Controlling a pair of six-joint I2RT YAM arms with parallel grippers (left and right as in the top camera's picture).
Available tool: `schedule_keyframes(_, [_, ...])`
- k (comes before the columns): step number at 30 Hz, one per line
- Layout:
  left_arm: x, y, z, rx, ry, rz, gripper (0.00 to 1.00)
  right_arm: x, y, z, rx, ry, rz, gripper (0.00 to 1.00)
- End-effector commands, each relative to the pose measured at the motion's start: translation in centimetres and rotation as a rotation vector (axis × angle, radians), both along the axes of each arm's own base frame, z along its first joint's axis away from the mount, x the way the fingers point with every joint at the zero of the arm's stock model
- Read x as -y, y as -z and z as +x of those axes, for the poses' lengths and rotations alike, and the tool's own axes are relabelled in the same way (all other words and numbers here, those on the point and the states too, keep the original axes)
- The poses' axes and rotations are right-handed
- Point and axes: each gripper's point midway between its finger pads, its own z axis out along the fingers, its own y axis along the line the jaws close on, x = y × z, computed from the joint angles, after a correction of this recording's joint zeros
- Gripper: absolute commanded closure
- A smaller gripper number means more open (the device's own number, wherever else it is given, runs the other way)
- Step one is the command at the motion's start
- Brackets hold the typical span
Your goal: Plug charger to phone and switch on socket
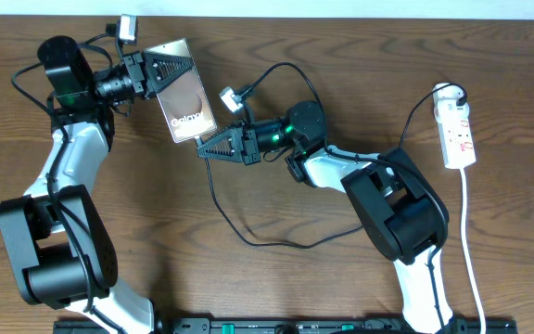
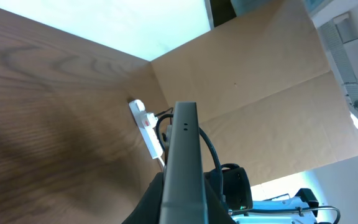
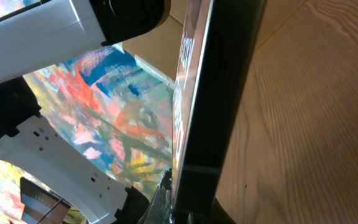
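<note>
The phone (image 1: pixel 185 93) has a brown-bronze screen with a pale zone and white "Galaxy" letters. The socket (image 1: pixel 459 130) is white with small red marks, and its cord (image 1: pixel 472 269) is white too. The charger (image 1: pixel 286 246) is thin and black. The table (image 1: pixel 341 56) is dark brown wood with fine grain lines.

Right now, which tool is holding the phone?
Left tool: clamped on the phone at its upper end. Right tool is just at its lower end.

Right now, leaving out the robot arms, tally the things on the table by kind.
phone: 1
charger cable: 1
power strip: 1
total: 3
</note>
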Motion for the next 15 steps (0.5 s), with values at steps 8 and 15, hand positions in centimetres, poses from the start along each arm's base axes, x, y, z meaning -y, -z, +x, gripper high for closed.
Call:
schedule_keyframes(8, [1.35,-1.06,-1.70,0.042,0.106,0.000,0.93,0.73,-1.97,5.30,-0.024,0.257,0.079,0.99])
schedule_keyframes(15, [1.35,-1.06,-1.70,0.042,0.106,0.000,0.93,0.73,-2.03,5.47,-0.025,0.266,0.082,0.99])
